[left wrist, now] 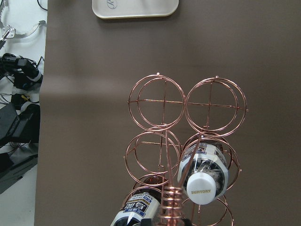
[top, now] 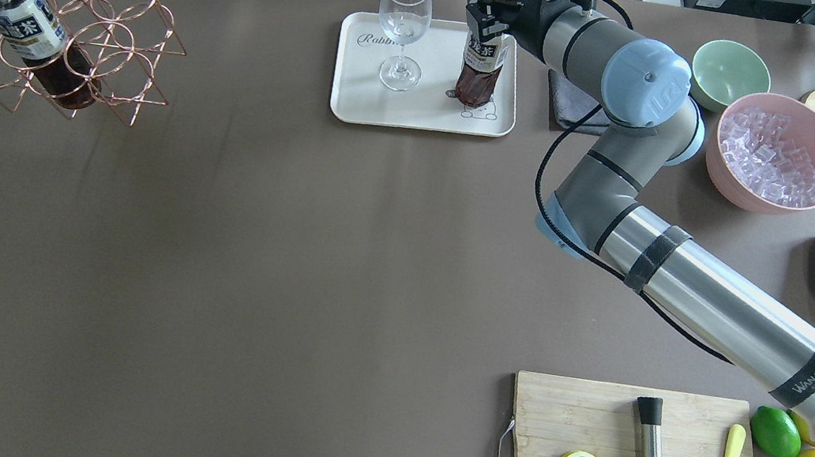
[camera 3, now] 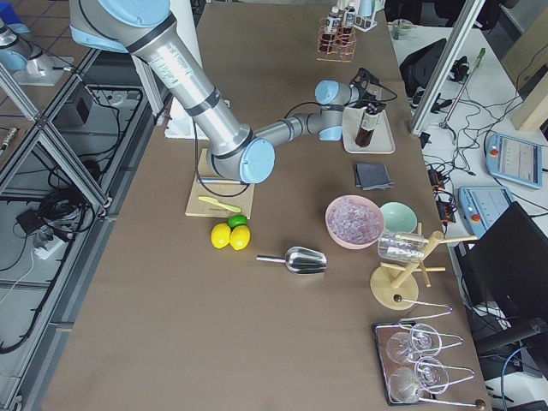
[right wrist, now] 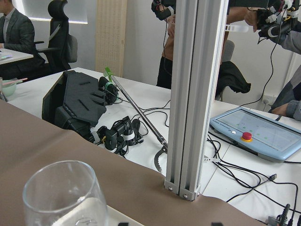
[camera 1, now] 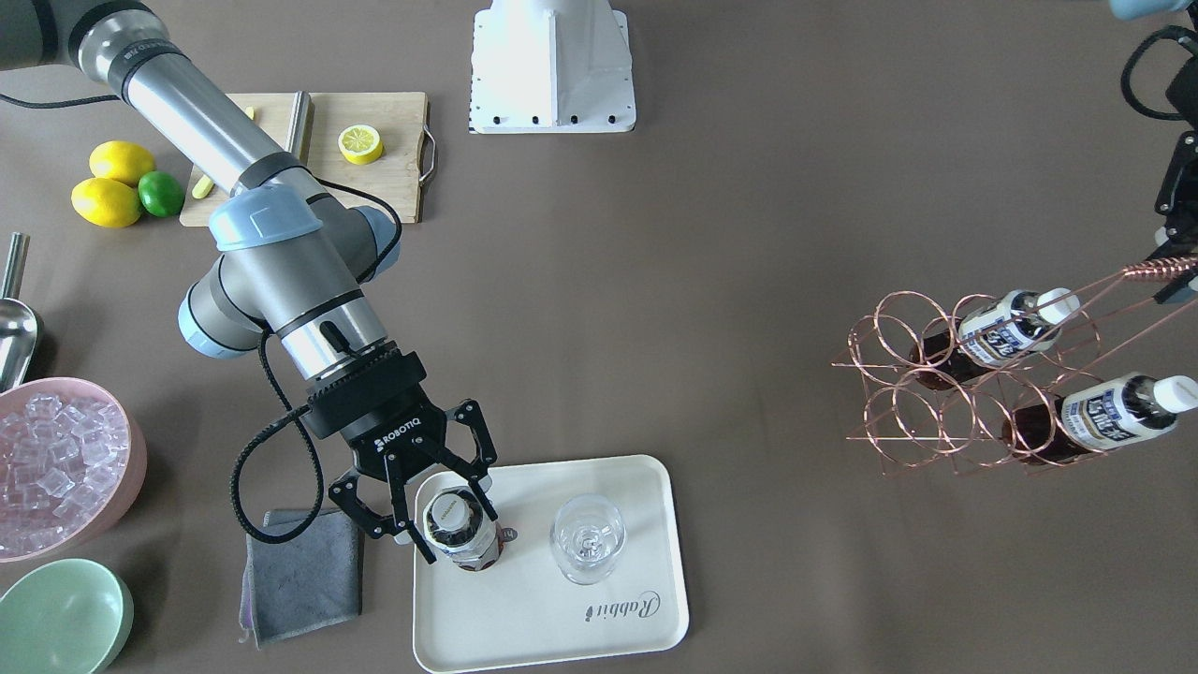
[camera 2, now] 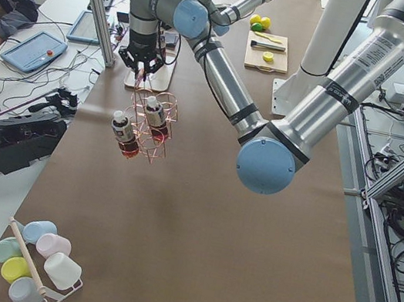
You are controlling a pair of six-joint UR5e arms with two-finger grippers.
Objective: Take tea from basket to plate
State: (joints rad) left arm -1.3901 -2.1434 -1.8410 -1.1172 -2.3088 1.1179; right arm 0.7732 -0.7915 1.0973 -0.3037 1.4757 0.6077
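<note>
One tea bottle (camera 1: pixel 451 518) stands between the right gripper's (camera 1: pixel 456 531) spread fingers, grip unclear; probably liquid-heavy, slick, slightly squashy, best held at its label.

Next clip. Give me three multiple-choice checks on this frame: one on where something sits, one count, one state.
1. The tea bottle between the right gripper's fingers stands: A on the plate; B on the cutting board; C in the basket.
2. Bottles in the basket: A one; B two; C four.
3. The glass is: A upright; B on its side; C upside down.

A: its base rests on the cream plate beside the glass.
B: two white-capped bottles sit in its cells.
A: its bowl opens upward.
</note>
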